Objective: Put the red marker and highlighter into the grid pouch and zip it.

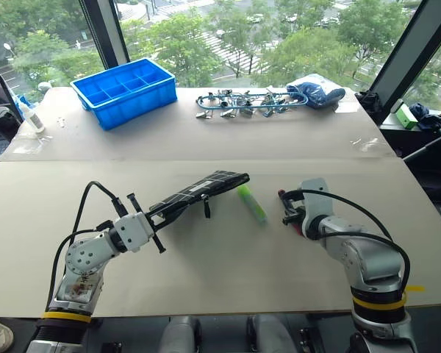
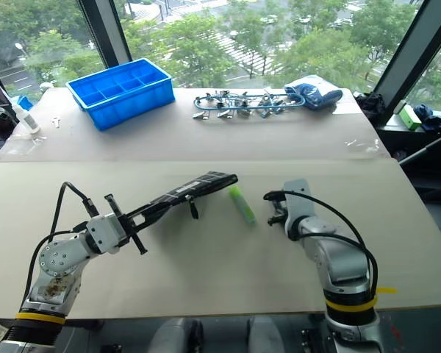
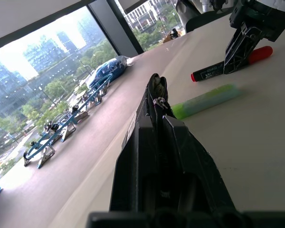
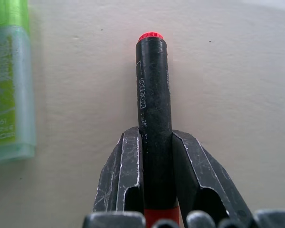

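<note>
On the left, the grid pouch (image 1: 198,191) is pinched at one end by the fully closed left gripper (image 1: 156,213) and held out toward the middle. Just beside its far end the highlighter (image 1: 253,203) lies on the tabletop (image 1: 206,279). Further right, the red marker (image 4: 153,118) is clamped lengthwise between the right gripper (image 4: 154,152) fingers, so the pouch mouth sits to its left.

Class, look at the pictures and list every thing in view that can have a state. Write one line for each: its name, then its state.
Red marker: lying on the table, right gripper shut on its barrel.
Highlighter: lying free on the table, untouched.
Grid pouch: held at one end by the shut left gripper, stretching out over the table.
Blue bin: upright, compartments look empty.
Metal clips: heaped at the far side.
</note>
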### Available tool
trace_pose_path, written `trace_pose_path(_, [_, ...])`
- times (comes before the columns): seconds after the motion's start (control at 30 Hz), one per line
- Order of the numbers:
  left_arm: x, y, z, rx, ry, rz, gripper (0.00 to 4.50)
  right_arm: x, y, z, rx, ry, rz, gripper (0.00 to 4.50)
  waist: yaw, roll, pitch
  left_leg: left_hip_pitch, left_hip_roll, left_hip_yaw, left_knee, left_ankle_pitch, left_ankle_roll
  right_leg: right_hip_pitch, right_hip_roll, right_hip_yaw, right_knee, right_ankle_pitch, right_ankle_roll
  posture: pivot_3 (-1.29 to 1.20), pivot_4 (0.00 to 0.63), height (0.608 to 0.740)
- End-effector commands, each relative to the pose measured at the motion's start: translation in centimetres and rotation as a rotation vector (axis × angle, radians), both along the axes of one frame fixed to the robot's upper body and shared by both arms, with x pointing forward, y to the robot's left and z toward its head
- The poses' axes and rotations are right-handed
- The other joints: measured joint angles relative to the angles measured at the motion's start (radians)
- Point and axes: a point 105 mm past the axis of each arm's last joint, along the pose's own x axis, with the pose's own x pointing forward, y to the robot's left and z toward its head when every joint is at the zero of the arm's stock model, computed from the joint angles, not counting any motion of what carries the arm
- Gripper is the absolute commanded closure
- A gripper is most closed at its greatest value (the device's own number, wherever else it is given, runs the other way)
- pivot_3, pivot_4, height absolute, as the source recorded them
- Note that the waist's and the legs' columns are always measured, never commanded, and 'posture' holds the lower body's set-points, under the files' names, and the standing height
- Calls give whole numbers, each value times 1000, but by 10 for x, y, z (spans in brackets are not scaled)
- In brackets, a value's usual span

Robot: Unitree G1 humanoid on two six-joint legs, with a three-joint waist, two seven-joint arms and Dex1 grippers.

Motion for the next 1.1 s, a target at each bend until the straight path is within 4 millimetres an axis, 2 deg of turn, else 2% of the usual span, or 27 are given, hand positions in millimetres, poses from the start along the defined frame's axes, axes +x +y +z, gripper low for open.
trace_pose_path(0.03, [-1, 1, 18, -50, -30, -30, 4500, 20, -13, 39, -69, -190, 13, 4012, 0, 0, 0, 0, 0, 0, 0, 0, 0, 0, 0, 0, 0, 0, 0, 0, 150, 740])
trace_pose_path(0.07, [-1, 1, 19, -58, -22, -35, 4500, 24, -9, 51, -103, -250, 61, 4013, 0, 0, 0, 0, 0, 0, 0, 0, 0, 0, 0, 0, 0, 0, 0, 0, 150, 740])
trace_pose_path(0.17, [-1, 3, 19, -70, -4, -47, 4500, 22, 24, 90, -358, -496, 421, 4013, -3, 1, 1, -1, -1, 0, 0, 0, 0, -2, 0, 1, 0, 0, 0, 0, 150, 740])
trace_pose_path(0.23, [-1, 3, 19, -71, -1, -50, 4500, 18, 33, 99, -483, -592, 561, 4013, -6, 1, 1, 0, -3, 0, -1, 0, 0, -2, 0, 1, 0, -1, 1, 0, 150, 740])
trace_pose_path(0.27, [-1, 4, 20, -73, -1, -50, 4500, 11, 41, 102, -580, -651, 689, 4013, -6, 1, 1, 0, -2, 0, -1, 0, 1, -1, 1, 1, -1, -1, 1, 0, 150, 740])
trace_pose_path(0.37, [-1, 3, 20, -77, 0, -52, 4500, -1, 50, 100, -780, -732, 915, 4013, -4, 1, 1, 0, -3, 1, -1, 0, 1, -1, 1, 1, -1, -1, 1, 0, 150, 740])
trace_pose_path(0.67, [-4, -1, 17, -75, 2, -60, 4500, -13, 60, 115, -855, -885, 1115, 4013, 0, 0, 2, 0, -4, 1, 0, 0, 1, 0, -1, 1, -1, -1, 2, 0, 150, 740])
trace_pose_path(1.1, [-6, -4, 17, -72, 2, -70, 4500, -11, 60, 101, -896, -880, 1159, 4013, 0, 0, 2, 0, -4, 2, 1, 0, 1, 0, -1, 1, -1, 0, 2, 0, 150, 740])
